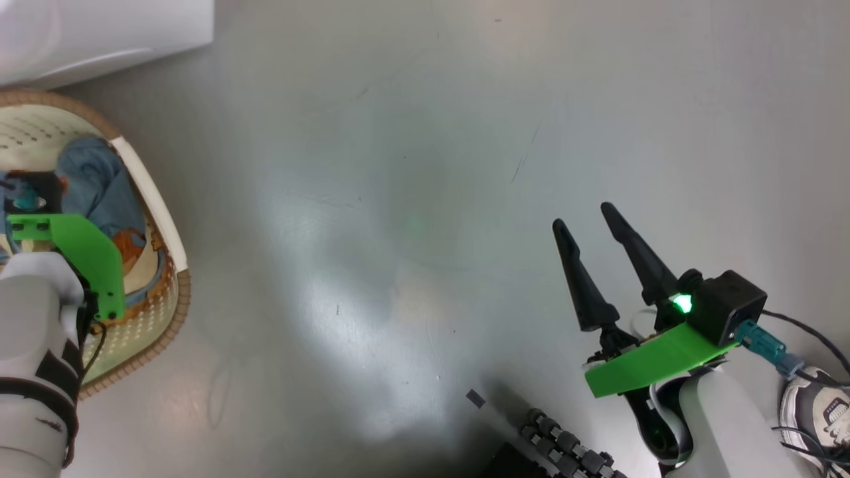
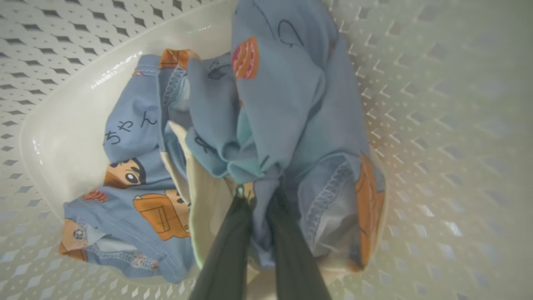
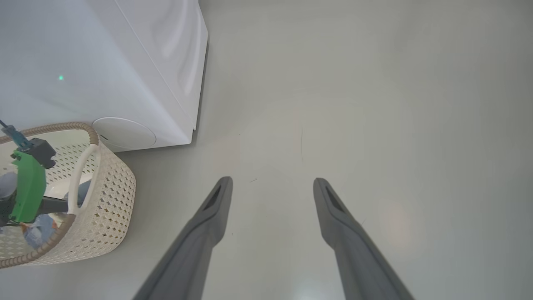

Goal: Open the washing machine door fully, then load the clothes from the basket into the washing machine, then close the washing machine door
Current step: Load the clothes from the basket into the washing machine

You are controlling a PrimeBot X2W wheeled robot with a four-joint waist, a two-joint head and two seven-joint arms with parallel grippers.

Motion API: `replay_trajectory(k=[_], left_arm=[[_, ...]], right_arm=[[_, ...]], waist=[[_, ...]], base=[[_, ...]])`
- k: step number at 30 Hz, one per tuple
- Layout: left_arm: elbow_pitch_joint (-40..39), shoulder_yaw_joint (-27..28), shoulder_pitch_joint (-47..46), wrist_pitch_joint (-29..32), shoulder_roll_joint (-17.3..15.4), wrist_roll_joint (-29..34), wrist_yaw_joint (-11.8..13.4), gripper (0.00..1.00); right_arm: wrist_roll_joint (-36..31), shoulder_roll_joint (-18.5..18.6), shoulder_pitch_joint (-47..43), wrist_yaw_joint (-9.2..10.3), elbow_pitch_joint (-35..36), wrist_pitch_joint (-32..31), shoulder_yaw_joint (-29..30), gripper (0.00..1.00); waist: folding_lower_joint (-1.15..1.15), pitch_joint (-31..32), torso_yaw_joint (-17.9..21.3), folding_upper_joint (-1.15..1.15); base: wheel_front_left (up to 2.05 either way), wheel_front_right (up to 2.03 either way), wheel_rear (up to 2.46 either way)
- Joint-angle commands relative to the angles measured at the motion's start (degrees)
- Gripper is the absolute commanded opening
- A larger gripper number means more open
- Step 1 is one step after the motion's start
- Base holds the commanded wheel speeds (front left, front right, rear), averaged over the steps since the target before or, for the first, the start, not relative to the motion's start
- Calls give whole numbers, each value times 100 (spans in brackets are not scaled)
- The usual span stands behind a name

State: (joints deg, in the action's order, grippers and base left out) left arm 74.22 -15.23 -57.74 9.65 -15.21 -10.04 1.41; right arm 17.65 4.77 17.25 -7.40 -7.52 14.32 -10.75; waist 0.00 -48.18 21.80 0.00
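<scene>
The cream perforated basket (image 1: 174,302) with a brown rim stands on the floor at the far left of the head view, next to the white washing machine (image 1: 99,33). Light blue clothes (image 2: 275,104) with orange cartoon prints and a cream piece lie heaped in the basket (image 2: 437,125). My left gripper (image 2: 260,195) reaches down into it, its two dark fingers shut on a fold of the blue fabric. My right gripper (image 1: 583,218) hovers open over bare floor at the lower right, holding nothing. The washing machine door is out of view.
A person's grey-and-white shoe (image 1: 820,405) stands at the lower right edge, with black cables beside it. My base's dark rollers (image 1: 564,445) show at the bottom. In the right wrist view the washing machine (image 3: 104,62) corner stands just behind the basket (image 3: 108,200).
</scene>
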Motion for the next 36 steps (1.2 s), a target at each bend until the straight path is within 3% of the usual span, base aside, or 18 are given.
replay_trajectory(k=[1, 8, 24, 32, 36], left_arm=[[-30, 122, 179, -121, -209, -83, -3, 0], [-29, 205, 369, -565, -222, -247, -61, 0], [-43, 157, 1084, -1881, 99, -456, -252, 0], [-196, 206, 1380, -2332, 207, -621, -395, 0], [-400, 404, 1604, -2422, 344, -916, -596, 0]], right_arm=[[-62, 115, -71, -9, 68, 68, -113, 100], [-76, 179, 65, -9, 34, 68, -165, 100], [-158, 471, -113, -9, -128, 68, -223, 100], [-155, 496, -263, -9, -260, 68, -274, 100], [-170, 528, -354, -9, -309, 68, -267, 100]], waist=[[0, 89, -4, 0], [0, 397, -52, 0], [0, 1748, -827, 0], [0, 2297, -1169, 0], [0, 2550, -1325, 0]], base=[[0, 0, 0], [0, 0, 0], [0, 0, 0], [0, 0, 0], [0, 0, 0]])
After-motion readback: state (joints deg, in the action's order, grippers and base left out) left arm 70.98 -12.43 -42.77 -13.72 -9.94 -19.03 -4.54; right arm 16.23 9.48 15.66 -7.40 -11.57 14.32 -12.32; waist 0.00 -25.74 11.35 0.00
